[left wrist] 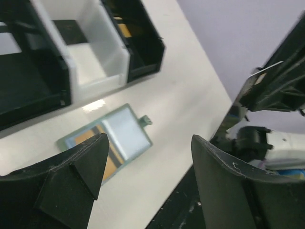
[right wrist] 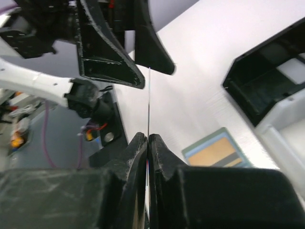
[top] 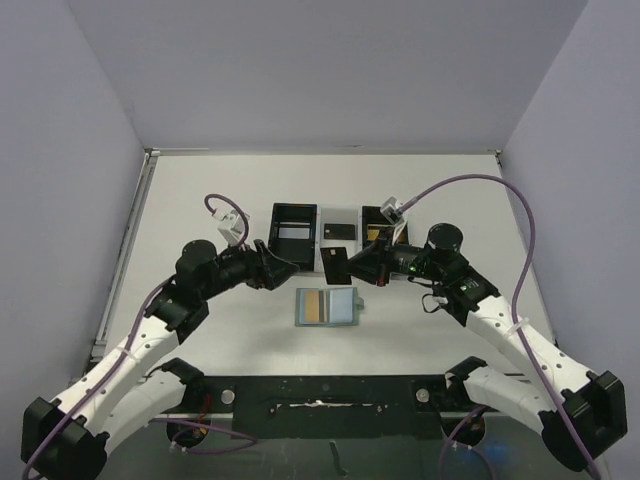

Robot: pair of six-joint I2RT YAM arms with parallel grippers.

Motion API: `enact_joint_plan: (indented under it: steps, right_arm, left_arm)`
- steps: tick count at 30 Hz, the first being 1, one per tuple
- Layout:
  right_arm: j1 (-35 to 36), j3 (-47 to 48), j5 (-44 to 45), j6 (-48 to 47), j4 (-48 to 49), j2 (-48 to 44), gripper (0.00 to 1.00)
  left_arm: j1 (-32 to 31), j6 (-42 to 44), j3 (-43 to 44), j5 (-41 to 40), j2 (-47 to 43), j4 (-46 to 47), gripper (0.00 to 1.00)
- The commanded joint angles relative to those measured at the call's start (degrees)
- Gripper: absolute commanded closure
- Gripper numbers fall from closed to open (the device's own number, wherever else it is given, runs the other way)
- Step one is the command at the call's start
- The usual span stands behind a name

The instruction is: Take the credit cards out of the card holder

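The card holder [top: 341, 308] lies open and flat on the table between the arms. A gold-orange card [top: 313, 307] sits in its left pocket. The right pocket shows only pale blue. My right gripper [top: 354, 266] is shut on a black card [top: 336, 265] and holds it upright above the table, just behind the holder. In the right wrist view the card [right wrist: 148, 102] is edge-on between the closed fingers, with the holder [right wrist: 217, 151] below. My left gripper [top: 281, 272] is open and empty, facing the card. The left wrist view shows the holder [left wrist: 125, 130] beneath its spread fingers.
Behind the holder stands a row of boxes: a black box [top: 294, 232], a white tray [top: 338, 217] with a dark card in it, and another black box [top: 374, 214]. A dark strip [top: 320, 392] runs along the table's near edge.
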Motion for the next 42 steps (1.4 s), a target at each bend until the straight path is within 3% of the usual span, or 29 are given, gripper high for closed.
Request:
enact_joint_plan:
  steps: [1, 5, 9, 16, 21, 29, 34, 42]
  right_arm:
    - [1.6, -0.1, 11.2, -10.4, -4.3, -5.2, 1.00]
    - [5.2, -0.3, 24.0, -20.1, -8.2, -9.4, 1.00]
    - [8.0, 0.0, 27.7, -27.9, -11.2, -10.1, 1.00]
    - [9.1, 5.1, 36.3, -35.5, -18.7, -4.0, 1.00]
    - [9.1, 7.2, 41.3, -39.5, -18.4, 0.4, 1.00]
    - [9.1, 14.7, 40.7, -48.4, -19.4, 13.5, 1.00]
    - [9.2, 21.5, 43.5, -54.3, -21.5, 22.7, 1.00]
    - [7.3, 26.5, 40.7, -59.4, -19.1, 29.7, 1.00]
  left_arm:
    - [0.8, 10.5, 5.8, -15.0, -2.6, -19.1, 0.30]
    - [1.4, 14.1, 10.6, -19.5, -0.2, -24.9, 0.29]
    - [4.0, 14.1, 10.4, -22.8, 1.5, -24.8, 0.29]
    - [18.1, 14.4, 8.0, -19.7, 1.9, -22.5, 0.28]
    - [20.1, 14.9, 6.4, -23.0, -0.4, -20.8, 0.27]
    - [20.2, 16.3, 6.3, -26.2, -3.2, -21.3, 0.27]
    - [20.3, 15.5, 4.3, -23.5, -3.8, -18.8, 0.27]
    - [20.6, 15.3, 5.1, -24.4, -3.4, -20.2, 0.27]
